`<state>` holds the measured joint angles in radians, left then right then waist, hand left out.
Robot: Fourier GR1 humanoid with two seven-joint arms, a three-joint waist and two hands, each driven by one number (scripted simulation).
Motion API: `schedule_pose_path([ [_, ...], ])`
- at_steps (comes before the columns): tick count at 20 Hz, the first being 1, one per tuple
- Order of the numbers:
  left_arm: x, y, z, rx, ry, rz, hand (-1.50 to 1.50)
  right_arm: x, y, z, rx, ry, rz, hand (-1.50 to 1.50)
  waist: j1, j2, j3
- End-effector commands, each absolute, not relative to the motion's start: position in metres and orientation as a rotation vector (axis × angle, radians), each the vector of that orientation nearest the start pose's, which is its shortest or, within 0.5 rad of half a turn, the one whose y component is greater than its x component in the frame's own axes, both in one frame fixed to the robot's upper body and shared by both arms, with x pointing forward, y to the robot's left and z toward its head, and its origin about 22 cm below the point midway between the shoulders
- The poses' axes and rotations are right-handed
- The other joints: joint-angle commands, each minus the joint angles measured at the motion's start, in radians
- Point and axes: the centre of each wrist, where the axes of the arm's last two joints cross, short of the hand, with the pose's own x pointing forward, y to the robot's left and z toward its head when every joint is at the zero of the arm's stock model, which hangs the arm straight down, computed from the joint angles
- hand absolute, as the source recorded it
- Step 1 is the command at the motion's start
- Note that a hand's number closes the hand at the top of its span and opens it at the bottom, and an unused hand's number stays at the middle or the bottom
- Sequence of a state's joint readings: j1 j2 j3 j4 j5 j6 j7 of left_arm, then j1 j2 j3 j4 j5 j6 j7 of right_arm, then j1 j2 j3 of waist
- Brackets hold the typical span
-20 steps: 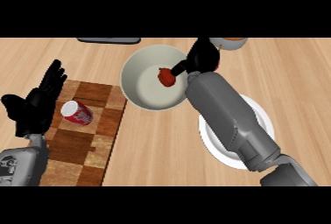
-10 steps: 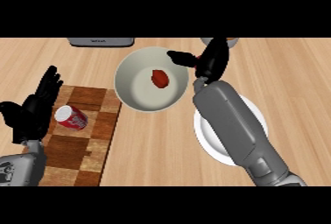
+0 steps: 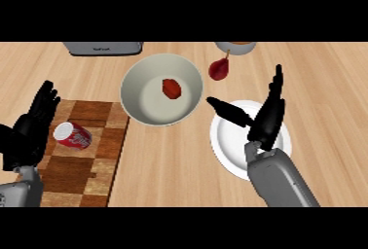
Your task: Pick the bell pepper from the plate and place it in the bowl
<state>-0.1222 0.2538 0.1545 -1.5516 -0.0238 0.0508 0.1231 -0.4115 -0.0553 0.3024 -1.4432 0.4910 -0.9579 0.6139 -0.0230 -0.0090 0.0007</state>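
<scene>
Lying in the bowl [image 3: 147,104], the bell pepper [image 3: 171,88]; right hand [image 3: 267,116] spread above plate [image 3: 229,146].

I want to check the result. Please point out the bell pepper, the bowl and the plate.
bell pepper [image 3: 171,87], head view, middle of its red body.
bowl [image 3: 144,104], head view, bare inner wall at lower left.
plate [image 3: 231,146], head view, bare white surface at left.

bell pepper [image 3: 171,88]: red, lying in bowl [image 3: 147,109] | plate [image 3: 229,146]: white
</scene>
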Motion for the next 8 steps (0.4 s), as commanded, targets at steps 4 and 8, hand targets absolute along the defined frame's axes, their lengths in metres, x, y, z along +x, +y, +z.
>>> schedule_pose_path([
  [4, 0.275, 0.311, 0.062, 0.336, -1.571, -0.067, 0.0, 0.226, -0.164, 0.081, -0.506, -1.598, -0.345, -1.5, 0.008, 0.005, 0.0],
  [8, 0.283, 0.285, 0.05, 0.328, -1.565, -0.062, 0.0, 0.209, -0.175, 0.078, -0.492, -1.654, -0.375, -1.5, 0.016, 0.008, 0.0],
])
